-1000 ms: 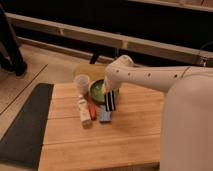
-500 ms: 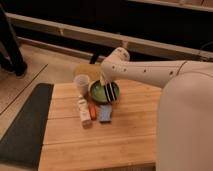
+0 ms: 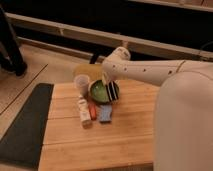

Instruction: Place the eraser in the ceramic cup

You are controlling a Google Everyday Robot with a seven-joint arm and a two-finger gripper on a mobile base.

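The eraser (image 3: 114, 91), a black block with pale stripes, hangs on end from my gripper (image 3: 108, 81), which is shut on its upper part. It hovers over the right rim of the green bowl (image 3: 99, 92). The ceramic cup (image 3: 81, 84), small and pale, stands upright just left of the bowl, a short way left of the eraser. My white arm (image 3: 150, 70) reaches in from the right.
On the wooden table (image 3: 125, 140), in front of the bowl, lie a blue pad (image 3: 105, 114), an orange item (image 3: 92, 111) and a white bottle (image 3: 84, 112). A black mat (image 3: 25, 125) covers the floor on the left. A dark leg (image 3: 11, 45) stands at the far left.
My gripper has lifted the eraser and carried it back and left, from beside the blue pad to over the green bowl's right rim, nearer the cup.
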